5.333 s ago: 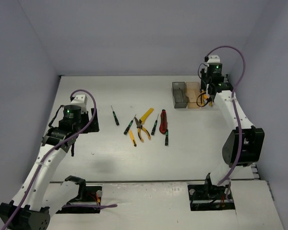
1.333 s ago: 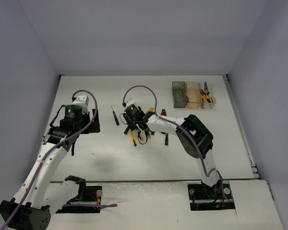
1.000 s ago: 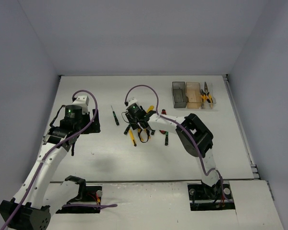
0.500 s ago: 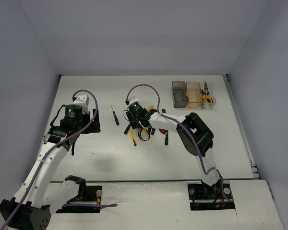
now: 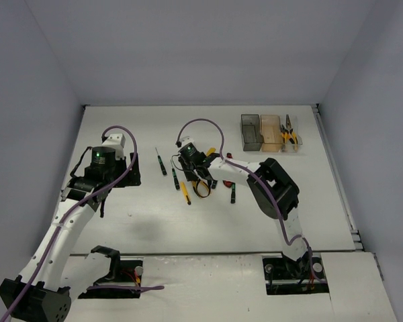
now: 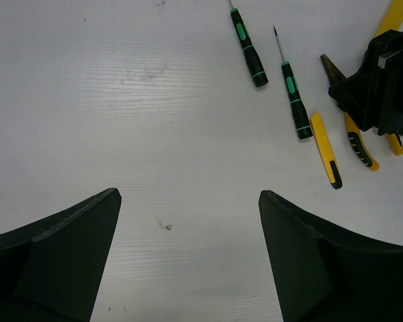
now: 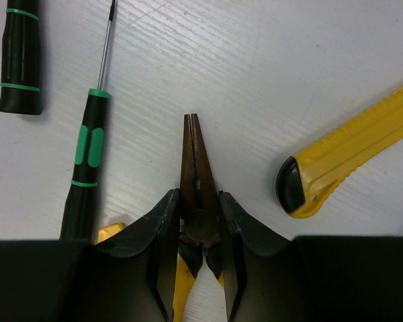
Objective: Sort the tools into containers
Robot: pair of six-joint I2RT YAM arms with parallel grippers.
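Note:
My right gripper (image 5: pixel 195 176) (image 7: pixel 199 201) is shut on the head of the yellow-and-black-handled pliers (image 7: pixel 197 164) (image 5: pixel 201 188), low over the table; its nose points away from the wrist. Around it lie two black-green screwdrivers (image 5: pixel 161 163) (image 5: pixel 175 178), a yellow utility knife (image 5: pixel 185 192) and another yellow knife (image 7: pixel 359 144). My left gripper (image 5: pixel 121 173) (image 6: pixel 188 201) is open and empty over bare table to the left. The dark grey bin (image 5: pixel 250 131), amber bin (image 5: pixel 271 133) and clear bin (image 5: pixel 292 141) stand at the back right; the clear one holds pliers (image 5: pixel 288 129).
A third screwdriver (image 5: pixel 232 193) and red knife parts (image 5: pixel 226 157) lie right of my right gripper. In the left wrist view the two screwdrivers (image 6: pixel 250 50) (image 6: pixel 294 100), the yellow knife (image 6: pixel 326 149) and my right gripper (image 6: pixel 383 80) sit at the upper right.

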